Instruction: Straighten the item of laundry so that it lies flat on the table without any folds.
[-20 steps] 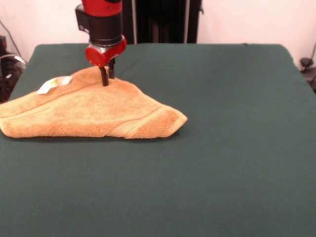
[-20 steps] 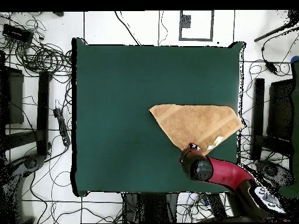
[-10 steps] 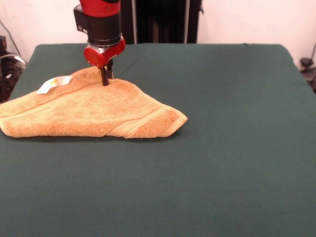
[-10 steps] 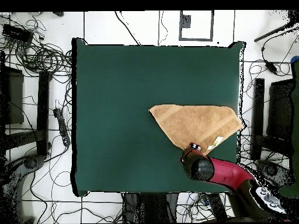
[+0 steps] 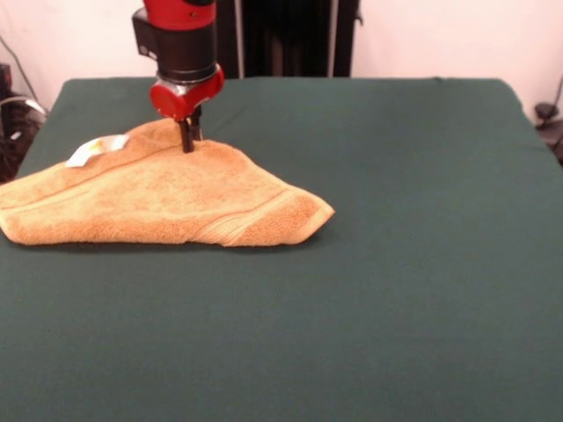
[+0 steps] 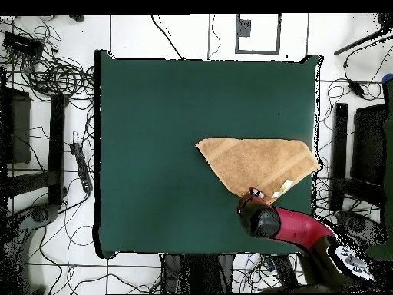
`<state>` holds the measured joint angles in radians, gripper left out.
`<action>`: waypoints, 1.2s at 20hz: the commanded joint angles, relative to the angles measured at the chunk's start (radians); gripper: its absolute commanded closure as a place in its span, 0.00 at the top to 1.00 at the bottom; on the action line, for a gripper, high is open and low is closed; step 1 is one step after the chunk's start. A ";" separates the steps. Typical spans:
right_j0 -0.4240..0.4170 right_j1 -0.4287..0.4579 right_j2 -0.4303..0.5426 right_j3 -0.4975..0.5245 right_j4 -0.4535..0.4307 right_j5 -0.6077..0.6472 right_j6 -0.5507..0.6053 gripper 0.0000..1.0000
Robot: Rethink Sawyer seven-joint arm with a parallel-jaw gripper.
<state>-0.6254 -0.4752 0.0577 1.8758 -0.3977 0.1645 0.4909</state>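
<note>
The item of laundry [image 5: 163,198] is an orange-tan towel folded over into a rough triangle at the left of the table [image 5: 396,264]. Its white tag [image 5: 97,148] lies at the far left corner, and a woven band runs near the right tip. My gripper [image 5: 187,138] comes straight down onto the towel's far edge, with its dark fingers pressed together on the cloth there. In the overhead view the towel [image 6: 257,161] lies by the table's right edge, and the red arm [image 6: 288,227] covers the gripper at the towel's lower corner.
The green table [image 6: 153,138] stretches wide to the left of the towel in the overhead view. Cables and dark stands [image 6: 46,154] lie on the floor around the table. The towel's left end reaches the table's edge in the front view.
The two fingers stood apart a second ago and have since come together on the towel's far edge. The towel has not moved.
</note>
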 commanded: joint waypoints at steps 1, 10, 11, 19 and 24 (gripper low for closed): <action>0.047 0.274 0.042 -0.118 0.077 -0.091 0.313 0.00; 0.151 0.253 -0.050 -0.089 0.182 -0.121 0.392 0.00; 0.159 0.251 -0.052 -0.080 0.201 -0.123 0.403 0.00; 0.190 0.228 -0.052 0.003 0.339 -0.167 0.460 0.00; 0.208 0.217 -0.047 0.037 0.380 -0.191 0.500 0.00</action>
<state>-0.4710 -0.4437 -0.0940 1.8798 -0.1312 0.1203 0.5740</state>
